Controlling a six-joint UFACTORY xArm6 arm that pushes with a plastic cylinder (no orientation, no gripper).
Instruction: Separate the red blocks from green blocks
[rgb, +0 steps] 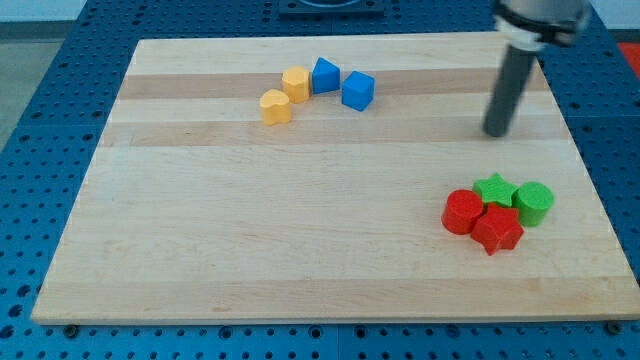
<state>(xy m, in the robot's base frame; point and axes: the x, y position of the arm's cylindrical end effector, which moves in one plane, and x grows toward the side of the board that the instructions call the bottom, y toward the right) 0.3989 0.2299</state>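
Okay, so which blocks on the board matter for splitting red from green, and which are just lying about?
For the job: red round block, red star block, green star block, green round block, all bunched together; my tip, above them in the view.

Lying about: yellow heart block, yellow block, two blue blocks.

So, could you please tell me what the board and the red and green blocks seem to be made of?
The board looks like pale wood with a smooth finish: lengthwise grain and plank bands show. The red cylinder, red star, green star and green cylinder look uniformly coloured and matte, perhaps plastic or painted wood.
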